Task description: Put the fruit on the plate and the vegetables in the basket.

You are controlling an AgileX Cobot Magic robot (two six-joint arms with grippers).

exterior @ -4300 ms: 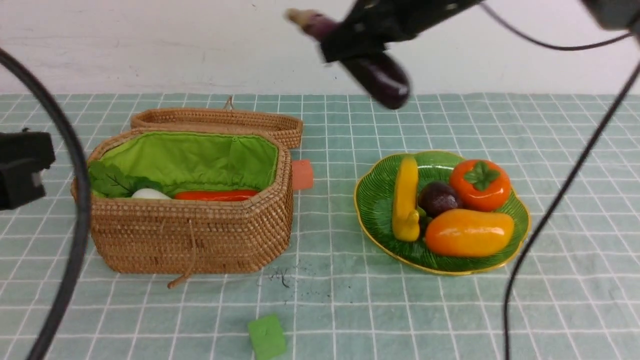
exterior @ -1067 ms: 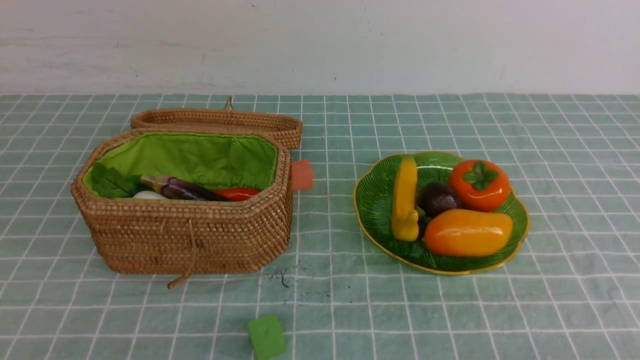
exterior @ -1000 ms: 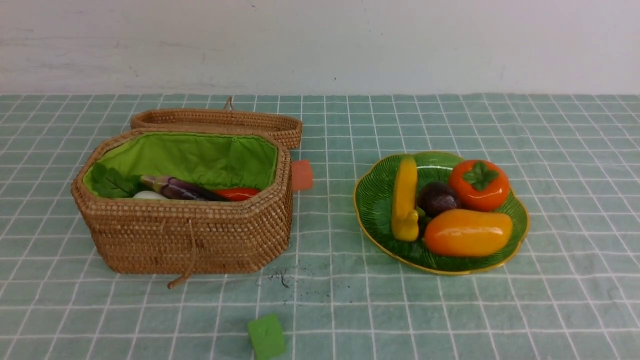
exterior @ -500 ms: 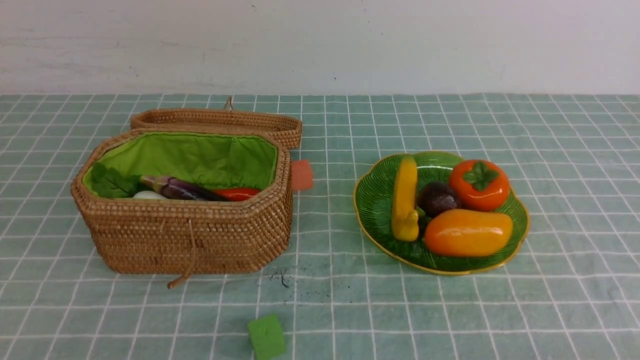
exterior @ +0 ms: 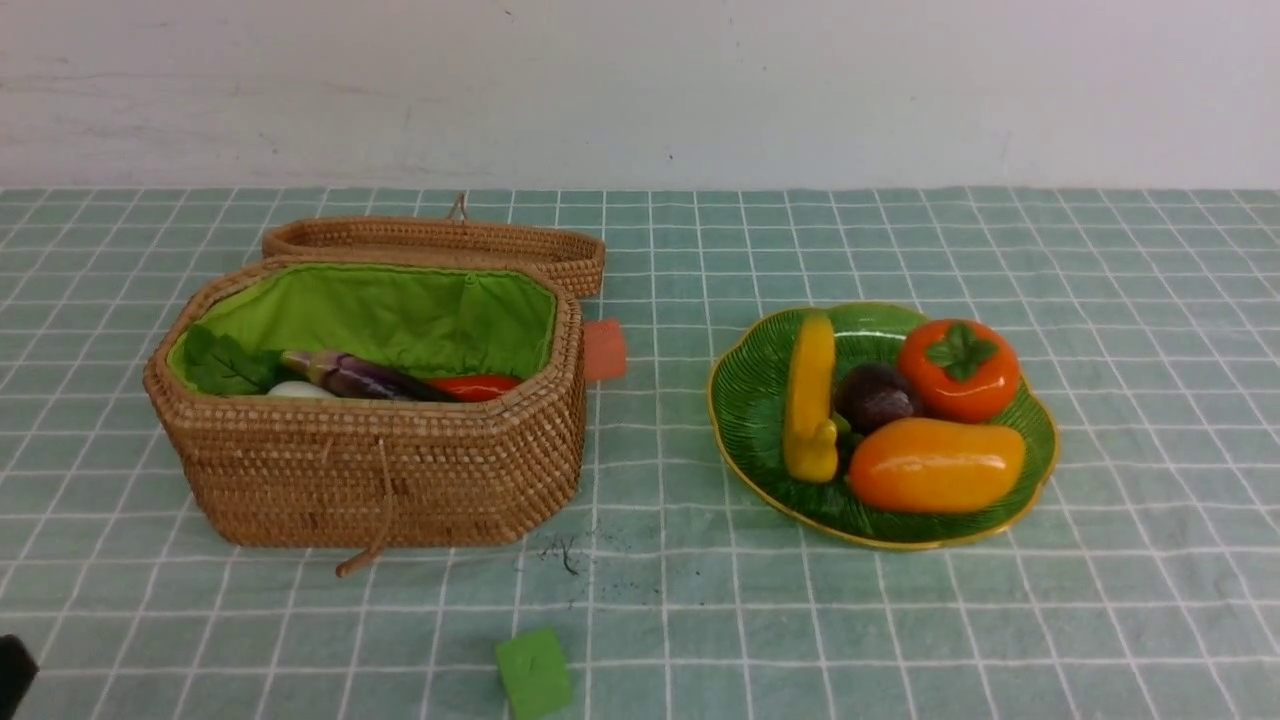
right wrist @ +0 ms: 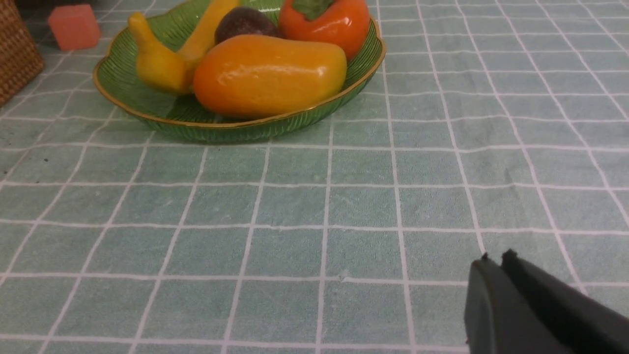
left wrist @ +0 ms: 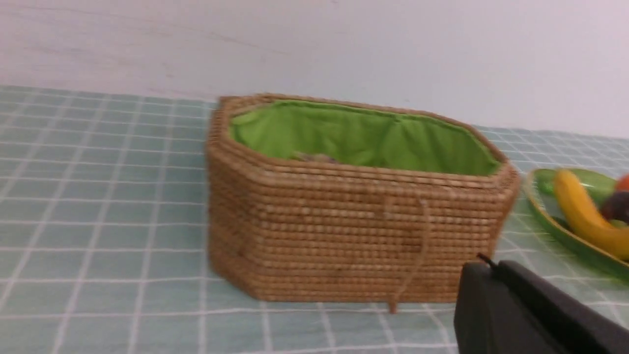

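Both hands closed and empty, left hand (left wrist: 484,265) near the basket (exterior: 380,470) holding eggplant (exterior: 355,378), carrot (exterior: 475,386), radish (exterior: 297,390); right hand (right wrist: 496,260) over desk (right wrist: 314,196), fruit (exterior: 935,465) on plate (exterior: 750,400).
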